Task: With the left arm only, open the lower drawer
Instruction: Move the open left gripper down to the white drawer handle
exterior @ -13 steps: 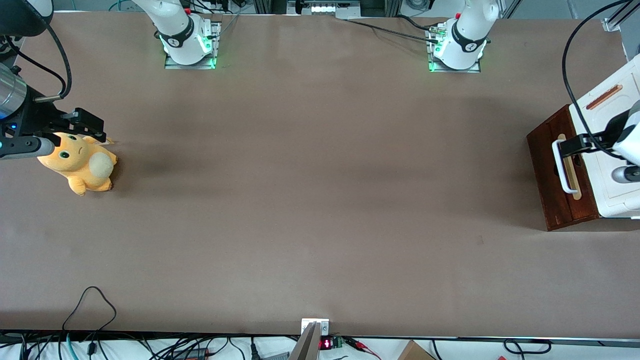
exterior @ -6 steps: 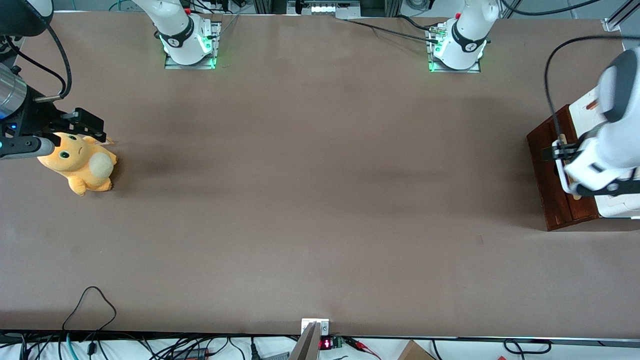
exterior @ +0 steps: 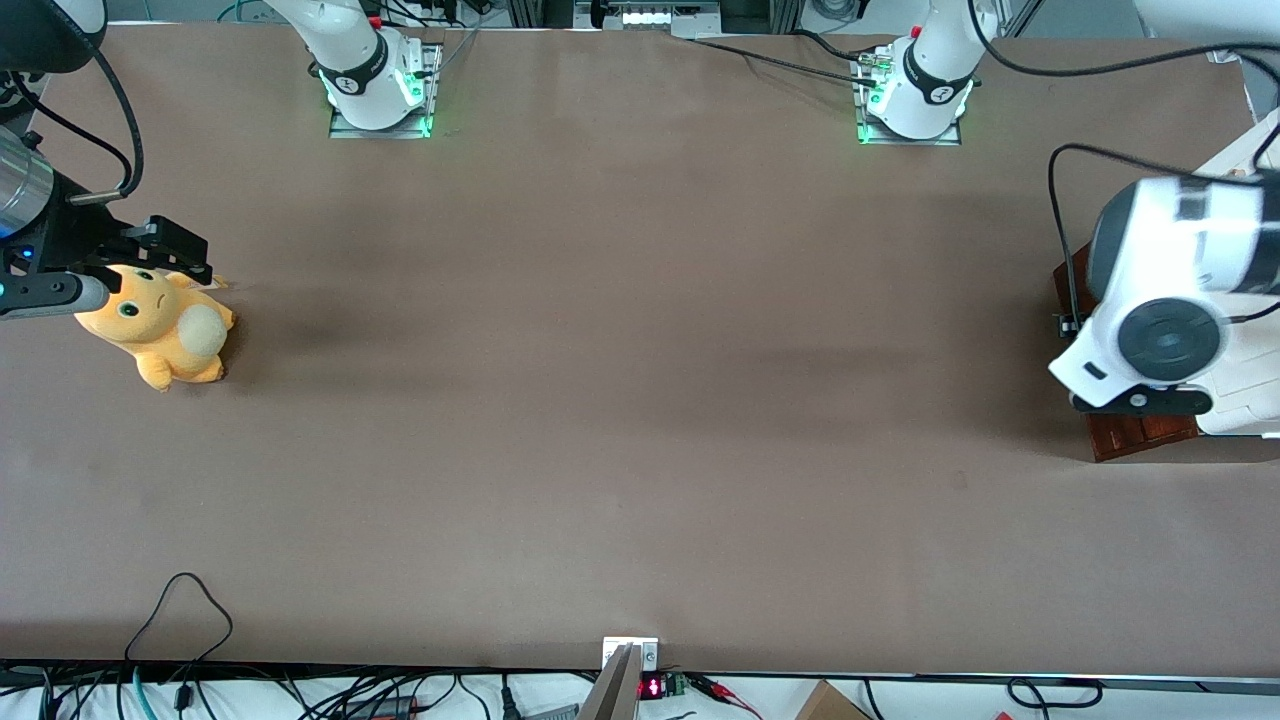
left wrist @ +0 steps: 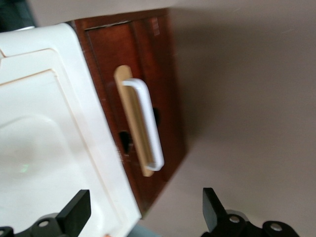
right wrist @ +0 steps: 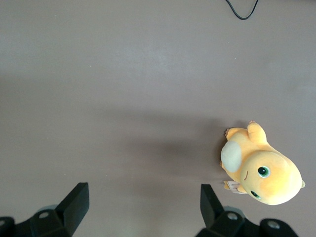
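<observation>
Hovering hand (left wrist: 143,217) splayed above lower drawer (left wrist: 163,84)

In the front view the left arm (exterior: 1165,300) covered most of the lower drawer (exterior: 1140,436), leaving only a corner and a thin strip of dark wood in sight; the white loop handle was hidden there. The white cabinet top (exterior: 1245,395) ran off the picture's edge. The gripper (left wrist: 145,217), wide open above the cabinet, was cut off in the left wrist view, only its black fingertips (left wrist: 75,213) showing. That view was slightly blurred. The parked arm overlapped part of the yellow plush toy (exterior: 160,325).
</observation>
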Motion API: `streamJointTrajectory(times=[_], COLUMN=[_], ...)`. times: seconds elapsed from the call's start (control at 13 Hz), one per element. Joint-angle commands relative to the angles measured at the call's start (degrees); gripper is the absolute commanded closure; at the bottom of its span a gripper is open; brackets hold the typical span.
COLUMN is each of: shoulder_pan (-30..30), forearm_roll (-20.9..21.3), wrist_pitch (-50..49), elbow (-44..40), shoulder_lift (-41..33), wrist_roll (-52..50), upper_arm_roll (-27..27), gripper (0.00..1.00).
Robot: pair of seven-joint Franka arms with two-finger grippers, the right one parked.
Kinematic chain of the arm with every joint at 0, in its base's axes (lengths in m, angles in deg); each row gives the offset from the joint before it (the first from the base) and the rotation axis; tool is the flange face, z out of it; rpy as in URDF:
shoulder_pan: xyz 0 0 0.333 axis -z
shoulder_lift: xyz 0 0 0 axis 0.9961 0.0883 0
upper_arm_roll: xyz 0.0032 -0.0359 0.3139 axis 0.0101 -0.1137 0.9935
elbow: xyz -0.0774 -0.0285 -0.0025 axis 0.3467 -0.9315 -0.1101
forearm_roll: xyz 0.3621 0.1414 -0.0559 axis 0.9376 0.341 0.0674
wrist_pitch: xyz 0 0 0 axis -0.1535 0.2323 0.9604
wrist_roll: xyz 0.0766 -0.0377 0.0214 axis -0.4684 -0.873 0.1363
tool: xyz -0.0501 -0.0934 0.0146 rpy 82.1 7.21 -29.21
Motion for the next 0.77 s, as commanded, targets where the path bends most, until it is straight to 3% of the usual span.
streamJointTrajectory(times=[0.0,0.46,0.69], shoulder_pan=[3.3,6.5,8.1], forearm_roll=[9.8,26.3,29.7], wrist_pitch=[1.0,-2.9,-4.7], elbow=[6.7,7.5,10.6], shoulder_lift=[1.1,8.7,11.4], wrist_roll=[-7.0,-14.0,-20.4], upper_arm_roll=[-0.3,-1.0,-1.0], gripper=[0.00,0.00,0.00])
